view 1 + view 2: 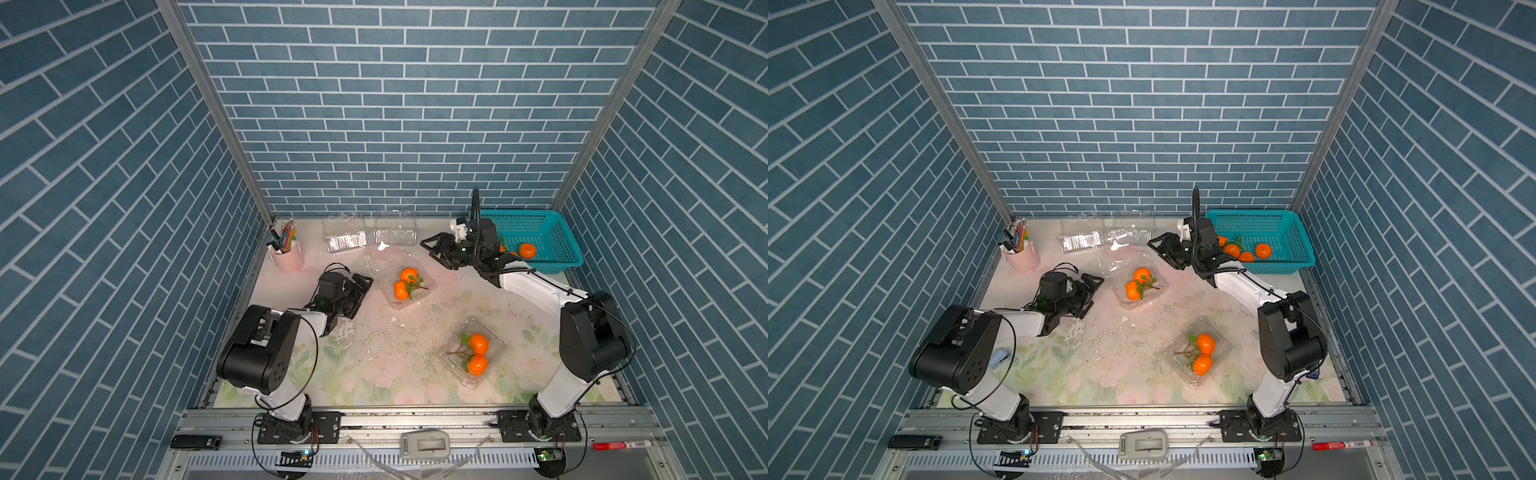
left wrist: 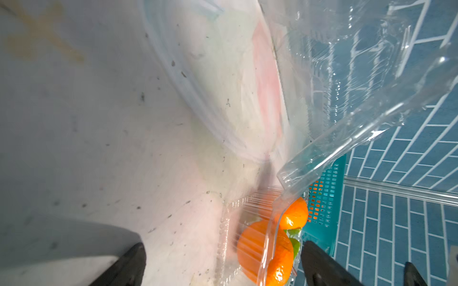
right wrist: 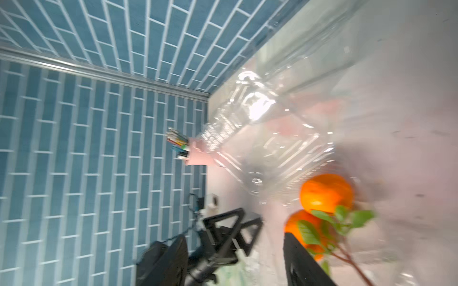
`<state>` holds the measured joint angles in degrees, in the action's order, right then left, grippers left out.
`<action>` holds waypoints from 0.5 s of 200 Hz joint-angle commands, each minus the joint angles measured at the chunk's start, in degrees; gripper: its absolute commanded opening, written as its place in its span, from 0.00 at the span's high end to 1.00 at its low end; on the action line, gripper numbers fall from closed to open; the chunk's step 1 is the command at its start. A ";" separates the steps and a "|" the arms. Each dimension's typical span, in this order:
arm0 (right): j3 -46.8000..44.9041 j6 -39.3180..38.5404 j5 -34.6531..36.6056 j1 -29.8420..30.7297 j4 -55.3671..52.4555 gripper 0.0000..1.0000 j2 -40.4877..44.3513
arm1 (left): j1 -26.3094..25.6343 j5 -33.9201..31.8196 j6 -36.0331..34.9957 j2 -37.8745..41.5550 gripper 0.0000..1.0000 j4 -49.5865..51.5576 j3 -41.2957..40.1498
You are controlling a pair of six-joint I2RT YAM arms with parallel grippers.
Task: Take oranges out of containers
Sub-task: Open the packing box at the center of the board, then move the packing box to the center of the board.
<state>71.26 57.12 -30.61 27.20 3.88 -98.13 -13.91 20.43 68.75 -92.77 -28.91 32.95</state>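
Observation:
An open clear container (image 1: 428, 279) sits mid-table, its lid (image 1: 374, 259) tipped back, with two oranges (image 1: 405, 283) on a leafy twig inside. My left gripper (image 1: 365, 296) stands open just to its left with nothing held. In the left wrist view the oranges (image 2: 262, 250) lie ahead between the fingers (image 2: 319, 265). My right gripper (image 1: 432, 254) hangs open behind the container, in front of the basket. The right wrist view shows the same oranges (image 3: 327, 193) beside one finger. A closed container (image 1: 496, 345) with two oranges (image 1: 478, 353) lies front right.
A teal basket (image 1: 557, 232) at the back right holds several oranges (image 1: 1262, 250). Two empty clear containers (image 1: 345, 243) lie along the back wall. A pink pen cup (image 1: 287, 257) stands at the back left. Small white crumbs (image 1: 395, 320) dot the floral mat.

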 commanded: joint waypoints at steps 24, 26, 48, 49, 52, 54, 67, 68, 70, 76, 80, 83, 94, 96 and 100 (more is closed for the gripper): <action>5.28 -26.61 7.42 0.40 -28.19 0.42 -3.75 | 2.07 4.38 -8.55 2.14 0.01 12.64 6.07; 5.29 -26.80 7.48 0.46 -28.22 0.43 -3.96 | 2.05 4.56 -8.77 2.09 0.01 12.91 6.49; 5.19 -28.73 8.67 0.62 -29.18 0.48 -5.74 | 2.05 6.01 -9.29 0.73 0.01 13.91 9.43; 5.19 -28.82 8.87 0.64 -29.18 0.49 -5.80 | 2.05 6.07 -9.31 0.65 0.01 13.94 9.60; 5.20 -29.24 9.30 0.73 -29.31 0.49 -5.97 | 1.97 6.23 -9.33 0.39 0.01 14.00 9.96; 5.20 -29.52 9.68 0.79 -29.35 0.50 -6.06 | 1.96 6.32 -9.34 0.18 0.01 14.04 10.25; 5.57 -31.00 11.18 0.92 -29.74 0.52 -7.07 | 1.74 6.96 -9.35 -0.95 0.01 14.42 11.88; 5.60 -31.05 11.27 0.92 -29.82 0.52 -7.21 | 1.72 6.93 -9.34 -1.02 0.01 14.41 12.01; 5.74 -31.25 11.45 0.97 -29.92 0.53 -7.42 | 1.66 6.98 -9.34 -1.10 0.01 14.47 12.22; 6.30 -31.89 11.70 1.06 -30.43 0.54 -8.17 | 1.53 6.88 -9.33 -1.53 0.01 14.54 12.77; 6.78 -32.28 11.71 1.10 -30.75 0.54 -8.70 | 1.45 6.90 -9.36 -1.77 0.01 14.57 13.22; 6.94 -32.58 11.71 1.15 -30.89 0.55 -9.08 | 1.36 6.85 -9.34 -2.10 0.01 14.66 13.57; 7.79 -33.28 11.97 1.60 -30.95 0.56 -10.37 | 1.10 6.87 -9.27 -2.68 0.01 14.83 14.72; 7.94 -33.34 12.04 1.66 -30.88 0.57 -10.58 | 1.04 6.83 -9.23 -2.81 0.01 14.79 14.92; 8.20 -33.46 12.00 1.78 -30.86 0.57 -10.96 | 0.97 6.78 -9.18 -3.04 0.01 14.78 15.21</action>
<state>76.71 29.28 -20.91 28.08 -24.08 -106.83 -12.43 26.28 60.80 -94.08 -16.58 46.19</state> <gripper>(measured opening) 0.443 0.994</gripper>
